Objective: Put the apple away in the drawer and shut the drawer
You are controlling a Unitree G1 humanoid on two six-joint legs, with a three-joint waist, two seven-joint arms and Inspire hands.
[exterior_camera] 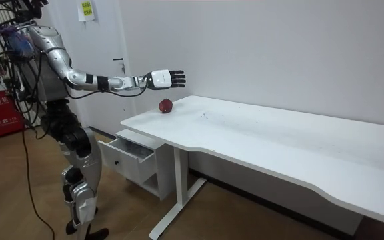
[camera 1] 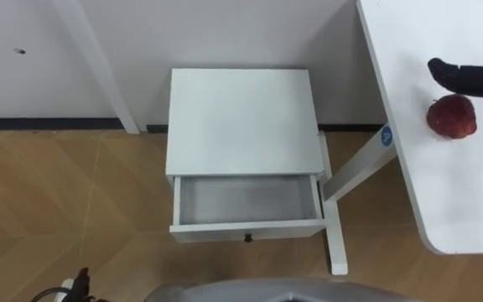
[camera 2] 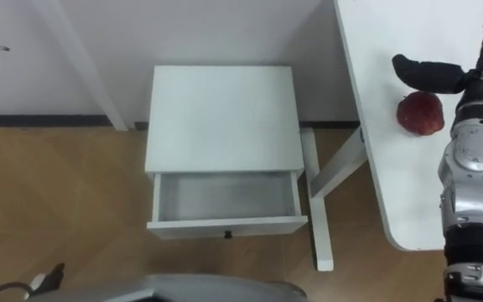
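The robot stands at the left end of the white bench (camera 1: 430,197). Left of the bench a small cabinet (camera 1: 241,122) has its drawer (camera 1: 246,201) pulled open. The right hand (exterior_camera: 163,79) hovers over the bench, fingers straight and wide. The apple (camera 1: 452,116) sits on the bench just below it. The left hand (camera 1: 79,282) shows low at the near left.

The right arm stretches straight out forward, the right robot hand (exterior_camera: 160,79) held flat with fingers extended.
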